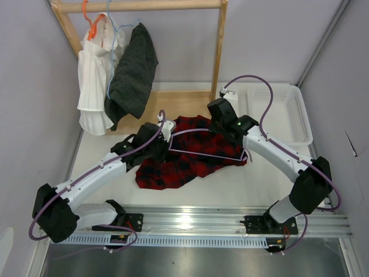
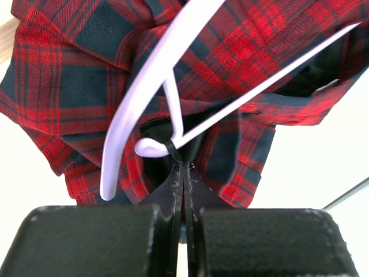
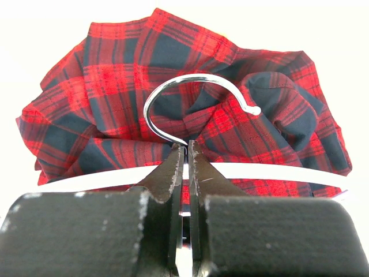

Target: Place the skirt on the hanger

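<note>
Red-black checked skirt (image 2: 63,81), seemingly lilac hanger (image 2: 149,78)

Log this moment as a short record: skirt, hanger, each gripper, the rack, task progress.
skirt: red-and-black checked, crumpled on the table
hanger: lilac, held above the skirt
left gripper: shut, pinching a thin black strap loop at one end corner of the hanger
right gripper: shut on the hanger at the foot of its hook
rack: behind the table, holding a white garment and a dark dotted garment
progress: skirt not yet on the hanger
</note>
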